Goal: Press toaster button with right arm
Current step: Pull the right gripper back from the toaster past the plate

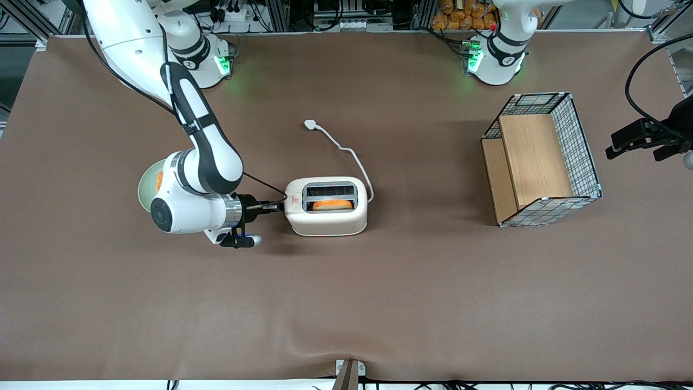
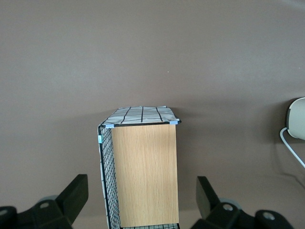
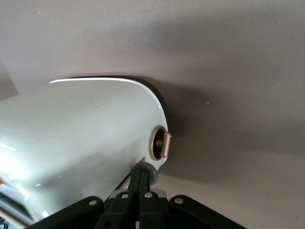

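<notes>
The cream-white toaster [image 1: 326,216] stands mid-table with an orange slice in the slot nearer the front camera. Its white cord [image 1: 346,154] runs away from the camera to a plug [image 1: 311,124]. The right arm [image 1: 200,162] reaches in slanting steeply down from the working arm's end. My gripper [image 1: 272,206] is shut, with its tips at the toaster's short end face. In the right wrist view the closed fingers [image 3: 141,171] touch the grey toaster button [image 3: 153,174] on the toaster [image 3: 86,133], just beside a round tan dial [image 3: 159,144]. The button is hidden in the front view.
A pale green plate [image 1: 145,187] lies partly under the arm's wrist. A wire-mesh crate with a wooden shelf [image 1: 541,160] stands toward the parked arm's end and also shows in the left wrist view [image 2: 143,171]. A brown cloth [image 1: 346,303] covers the table.
</notes>
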Controlling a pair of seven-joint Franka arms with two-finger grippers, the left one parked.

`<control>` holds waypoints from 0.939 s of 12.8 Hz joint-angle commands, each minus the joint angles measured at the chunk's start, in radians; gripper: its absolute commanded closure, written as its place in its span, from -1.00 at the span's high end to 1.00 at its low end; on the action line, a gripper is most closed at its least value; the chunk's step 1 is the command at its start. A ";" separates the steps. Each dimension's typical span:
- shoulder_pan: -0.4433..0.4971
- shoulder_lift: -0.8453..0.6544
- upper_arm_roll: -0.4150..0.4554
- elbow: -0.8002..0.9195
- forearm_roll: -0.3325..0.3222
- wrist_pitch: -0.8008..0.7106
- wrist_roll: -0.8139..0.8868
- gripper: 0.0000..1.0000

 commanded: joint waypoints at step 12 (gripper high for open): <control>-0.007 -0.303 -0.213 -0.016 -0.346 -0.193 -0.031 1.00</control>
